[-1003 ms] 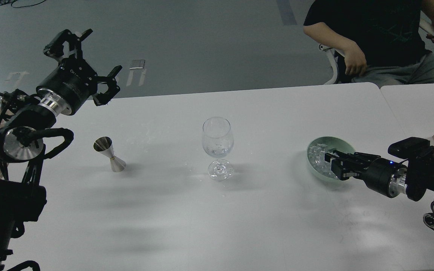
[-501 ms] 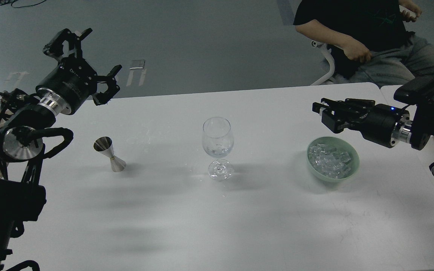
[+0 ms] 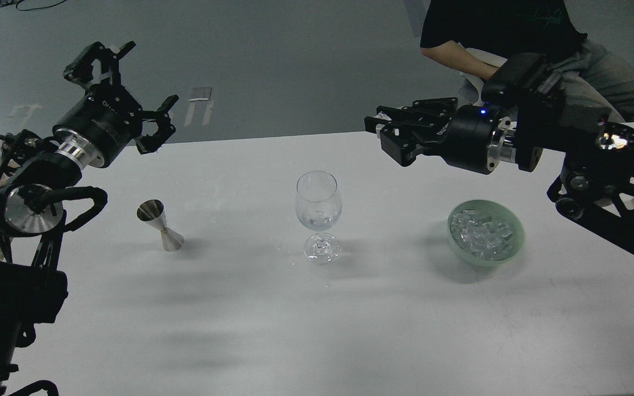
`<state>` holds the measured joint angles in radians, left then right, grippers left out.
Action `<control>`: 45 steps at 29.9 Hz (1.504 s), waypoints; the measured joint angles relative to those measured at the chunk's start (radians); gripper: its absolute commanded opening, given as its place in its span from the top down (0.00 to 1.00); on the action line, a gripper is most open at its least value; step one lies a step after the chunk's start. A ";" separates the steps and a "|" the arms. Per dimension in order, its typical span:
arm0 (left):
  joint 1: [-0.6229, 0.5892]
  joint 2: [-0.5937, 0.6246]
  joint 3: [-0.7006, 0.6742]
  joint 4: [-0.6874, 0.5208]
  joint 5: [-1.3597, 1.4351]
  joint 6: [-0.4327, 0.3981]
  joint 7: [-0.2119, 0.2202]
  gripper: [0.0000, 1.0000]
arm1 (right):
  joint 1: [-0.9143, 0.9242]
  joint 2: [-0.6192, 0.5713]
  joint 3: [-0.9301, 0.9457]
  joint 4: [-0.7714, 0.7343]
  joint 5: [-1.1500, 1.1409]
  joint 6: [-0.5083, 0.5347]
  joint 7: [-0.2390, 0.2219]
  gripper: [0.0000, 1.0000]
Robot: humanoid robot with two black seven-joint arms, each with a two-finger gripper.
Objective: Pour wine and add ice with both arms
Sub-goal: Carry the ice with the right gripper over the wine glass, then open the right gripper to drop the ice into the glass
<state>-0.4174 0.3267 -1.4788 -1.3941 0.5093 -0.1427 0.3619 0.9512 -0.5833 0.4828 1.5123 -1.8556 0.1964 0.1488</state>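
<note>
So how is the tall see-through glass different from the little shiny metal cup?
The wine glass is clear, so you can see through it; the metal cup is shiny silver and solid. The glass is taller, with a round bowl on a thin stem; the cup is shorter, shaped like two cones joined at a narrow waist. Both stand upright on the white table.

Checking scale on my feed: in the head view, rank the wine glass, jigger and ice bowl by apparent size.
1. Wine glass and ice bowl: too close to rank; the glass looks taller, the bowl wider.
2. Jigger: clearly smallest.
</note>
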 measured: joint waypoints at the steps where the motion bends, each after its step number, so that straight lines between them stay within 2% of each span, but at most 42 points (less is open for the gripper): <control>1: 0.000 0.000 0.000 0.000 0.000 0.000 0.000 0.02 | 0.010 0.018 -0.008 -0.001 -0.009 0.004 -0.001 0.91; 9: 0.000 0.000 0.000 0.000 0.000 -0.001 0.000 0.02 | 0.024 0.134 -0.023 -0.006 -0.066 0.056 -0.009 0.90; 26: 0.001 -0.003 0.000 0.001 0.000 -0.002 -0.006 0.02 | -0.006 0.210 -0.052 -0.022 -0.074 0.084 -0.036 0.78; 33: 0.001 -0.007 -0.002 0.001 0.000 -0.002 -0.007 0.02 | -0.006 0.231 -0.052 -0.051 -0.074 0.083 -0.043 0.76; 35: 0.001 -0.012 -0.002 0.001 0.000 -0.002 -0.007 0.02 | -0.006 0.232 -0.052 -0.053 -0.074 0.083 -0.043 0.74; 37: 0.001 -0.014 -0.002 0.001 0.000 -0.002 -0.007 0.02 | -0.007 0.232 -0.052 -0.053 -0.074 0.083 -0.043 0.66; 45: 0.001 -0.014 -0.002 0.001 0.000 -0.002 -0.007 0.02 | -0.006 0.232 -0.052 -0.054 -0.073 0.083 -0.043 0.56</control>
<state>-0.4164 0.3130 -1.4805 -1.3928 0.5093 -0.1443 0.3544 0.9451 -0.3513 0.4310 1.4588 -1.9286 0.2795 0.1055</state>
